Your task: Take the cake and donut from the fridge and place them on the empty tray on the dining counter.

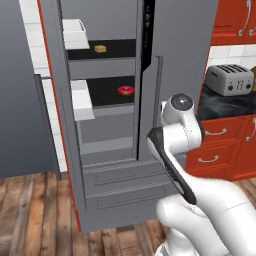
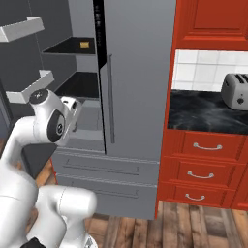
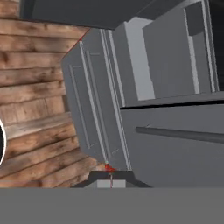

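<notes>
The fridge point(image 1: 175, 40) stands with its left door swung open and its right door shut. On an upper black shelf sits the small tan cake point(image 1: 100, 48), which the right base view also catches point(image 2: 87, 44). One shelf lower lies the pink-iced donut point(image 1: 126, 90). My arm point(image 1: 180, 130) is folded in front of the fridge's right door, well short of both shelves. In the rolled hand view my gripper point(image 3: 110, 177) is shut with nothing in it, facing the fridge's lower drawers point(image 3: 94, 113). The tray and the dining counter are out of view.
White bins point(image 1: 75, 32) hang on the open left door point(image 1: 20, 100). To the right of the fridge, a silver toaster point(image 1: 230, 79) sits on a black counter point(image 1: 225, 105) over red drawers point(image 2: 208, 164). A wooden floor point(image 1: 30, 210) lies in front.
</notes>
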